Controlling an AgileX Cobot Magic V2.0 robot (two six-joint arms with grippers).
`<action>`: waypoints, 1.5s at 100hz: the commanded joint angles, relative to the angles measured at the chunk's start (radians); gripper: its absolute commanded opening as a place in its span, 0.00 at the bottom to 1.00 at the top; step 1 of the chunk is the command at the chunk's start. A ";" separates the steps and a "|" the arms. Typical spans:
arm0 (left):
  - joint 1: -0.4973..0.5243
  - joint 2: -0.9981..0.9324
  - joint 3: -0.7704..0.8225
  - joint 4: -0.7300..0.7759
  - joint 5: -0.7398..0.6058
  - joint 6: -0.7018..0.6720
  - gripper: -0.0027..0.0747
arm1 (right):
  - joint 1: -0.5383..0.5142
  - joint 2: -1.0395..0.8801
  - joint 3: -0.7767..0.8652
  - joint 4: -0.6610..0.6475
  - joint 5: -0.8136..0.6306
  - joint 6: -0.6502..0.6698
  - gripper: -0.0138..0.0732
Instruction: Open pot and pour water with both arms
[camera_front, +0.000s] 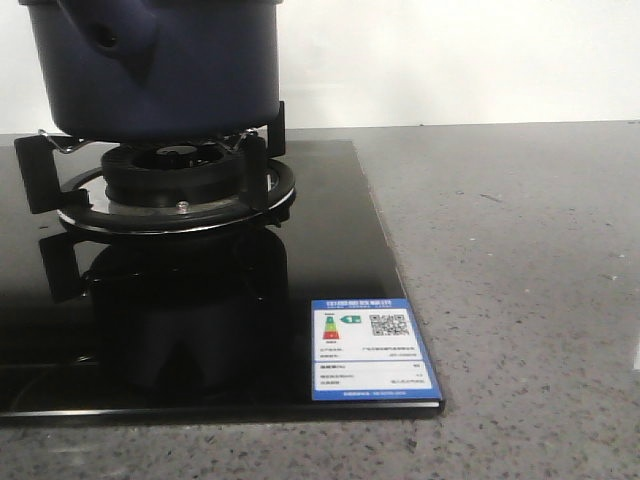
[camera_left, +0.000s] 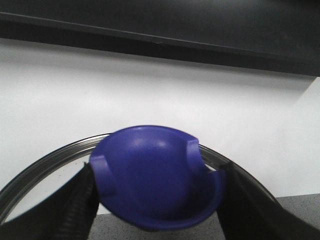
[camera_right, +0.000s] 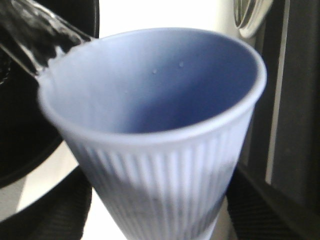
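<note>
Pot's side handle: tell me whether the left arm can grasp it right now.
Probably not. The left tool is closed on the lid's blue knob, so it is full, and the front view shows no arm near the pot or its side handle.

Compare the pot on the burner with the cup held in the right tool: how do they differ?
The pot is dark navy; the cup is pale blue. The pot's wall looks smooth, with a stubby side handle; the cup's is ribbed and has no handle in view. The pot rests on the burner; the cup is held tilted between the right tool's fingers, water streaming off its rim. Both are blue, round vessels.
</note>
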 joint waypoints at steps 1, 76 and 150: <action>0.003 -0.041 -0.042 -0.035 -0.026 -0.001 0.55 | 0.001 -0.046 -0.039 -0.081 0.008 -0.003 0.56; 0.003 -0.041 -0.042 -0.035 -0.026 -0.001 0.55 | 0.001 -0.046 -0.039 -0.213 0.008 -0.003 0.56; 0.003 -0.041 -0.042 -0.035 -0.026 -0.001 0.55 | 0.001 -0.046 -0.039 -0.213 0.017 0.020 0.56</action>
